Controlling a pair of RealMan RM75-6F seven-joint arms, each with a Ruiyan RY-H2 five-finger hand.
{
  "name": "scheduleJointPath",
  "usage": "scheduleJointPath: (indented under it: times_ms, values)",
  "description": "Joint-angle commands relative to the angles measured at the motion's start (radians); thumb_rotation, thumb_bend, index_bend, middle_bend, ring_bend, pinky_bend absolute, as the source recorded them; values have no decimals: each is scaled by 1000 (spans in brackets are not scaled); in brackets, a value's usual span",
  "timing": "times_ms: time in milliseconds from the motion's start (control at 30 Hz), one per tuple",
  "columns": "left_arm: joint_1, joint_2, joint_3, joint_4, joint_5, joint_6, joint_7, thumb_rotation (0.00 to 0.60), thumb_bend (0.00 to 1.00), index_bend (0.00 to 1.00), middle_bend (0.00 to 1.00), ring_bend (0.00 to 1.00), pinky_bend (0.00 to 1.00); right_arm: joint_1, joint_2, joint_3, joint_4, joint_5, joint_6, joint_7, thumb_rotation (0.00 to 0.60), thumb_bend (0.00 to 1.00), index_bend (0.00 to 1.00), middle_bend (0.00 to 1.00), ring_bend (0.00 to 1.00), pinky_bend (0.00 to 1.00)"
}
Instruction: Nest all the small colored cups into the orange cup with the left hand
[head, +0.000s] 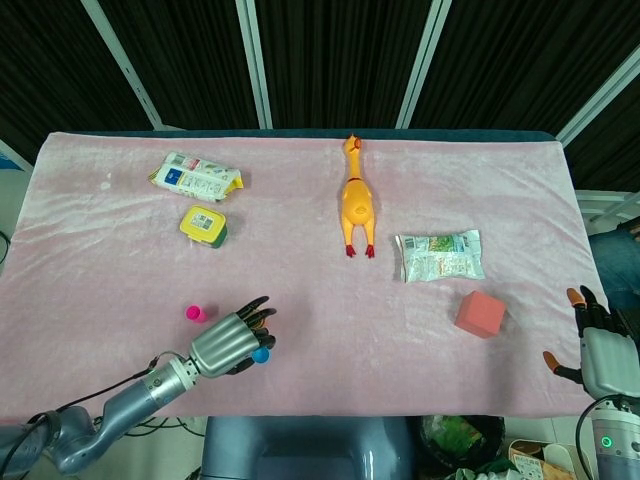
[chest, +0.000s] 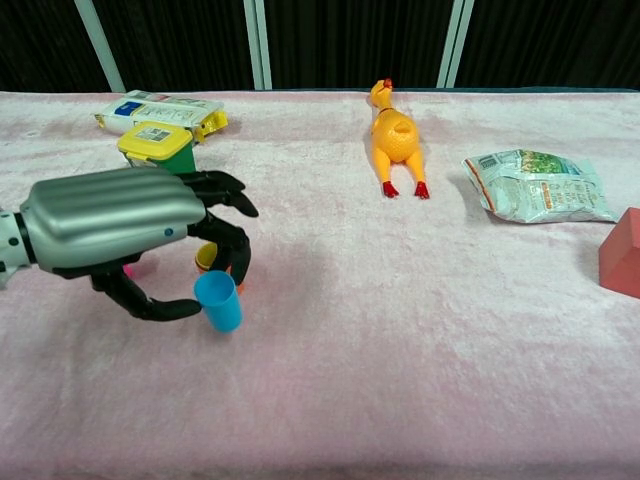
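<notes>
On the tabletop, head view:
Left hand (head: 225, 343): low near the front edge, over the pink cloth (head: 300, 300).
Blue cup (head: 262, 353): peeking out at the fingers (head: 258, 318), touching them.
Pink cup (head: 195, 313): just beside the left hand, on the far side.
Right hand (head: 600, 350): off the right edge, fingers apart, holding nothing.
Rubber chicken (head: 355, 200): lying flat, far side of the middle.

Chest view:
Left hand (chest: 125, 225): holding the blue cup (chest: 219, 300) between thumb and fingers, cup upright.
Orange cup (chest: 212, 260): behind the fingers (chest: 225, 235), mostly hidden, something yellow showing at its top.
Green tub with yellow lid (chest: 157, 152): behind the hand.
Snack bag (chest: 535, 185): far right, next to the red block (chest: 622, 255).
</notes>
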Motion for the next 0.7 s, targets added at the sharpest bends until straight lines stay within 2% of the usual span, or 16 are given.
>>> scheduleJointPath:
  times_ms: [33,367,700]
  values:
    - [-3,11,-26,-8,6,25,-12,600,396,492,516,108,0,0,-1,0,0,0,1,-3,600,136,0,17,112,165]
    - [-37,15,-90,37,-84,-25,-108,600,391,485,514,108,0,1,-1,0,-1,5,-1,-6,600,136,0,17,113,165]
    - [-32,13,-93,92,-109,-27,-182,600,390,484,514,108,0,1,-2,2,0,10,-1,-8,600,136,0,19,113,165]
